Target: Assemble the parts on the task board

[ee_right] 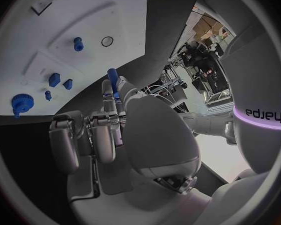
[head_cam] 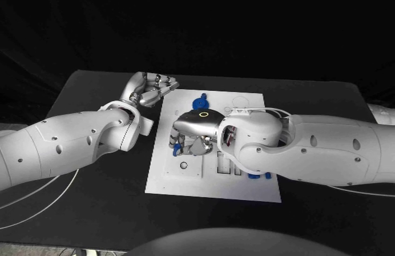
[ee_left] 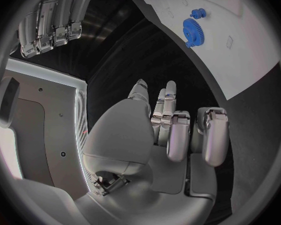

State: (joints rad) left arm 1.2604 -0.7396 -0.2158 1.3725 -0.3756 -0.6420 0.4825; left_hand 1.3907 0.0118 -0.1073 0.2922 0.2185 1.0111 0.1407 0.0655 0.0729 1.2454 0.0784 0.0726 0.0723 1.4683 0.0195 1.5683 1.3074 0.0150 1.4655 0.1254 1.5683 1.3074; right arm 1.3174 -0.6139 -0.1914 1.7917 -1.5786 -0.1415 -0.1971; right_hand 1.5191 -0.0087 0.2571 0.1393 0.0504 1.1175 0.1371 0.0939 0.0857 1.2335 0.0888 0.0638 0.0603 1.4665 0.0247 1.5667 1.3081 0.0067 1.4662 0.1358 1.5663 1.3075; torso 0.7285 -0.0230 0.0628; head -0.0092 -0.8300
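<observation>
Nearest my head camera, my right arm (head_cam: 329, 147), smooth white shell, lies across the flat white rectangular task board (head_cam: 247, 190) on the matte black table (head_cam: 99, 210). My left arm (head_cam: 66, 144) comes in beside the board's left edge.

My right hand (head_cam: 195, 136), silver metal with a dark glossy back, hangs over the board's left middle. From the right wrist camera its fingers (ee_right: 106, 135) are curled in, and a small blue cylindrical peg (ee_right: 113, 78) stands up between the fingertips; I read that as pinched.

My left hand (head_cam: 150, 89), also silver, sits just off the board's upper left corner, above bare table. Its fingers (ee_left: 178, 135) are loosely bent and apart, grasping nothing.

On the board, a blue toothed plastic gear (head_cam: 198, 102) lies near the top edge. Smaller blue pieces (ee_right: 54, 80) sit in shallow recesses, and another short blue peg (ee_right: 78, 44) stands upright farther along. My right arm hides much of the board's right half.
</observation>
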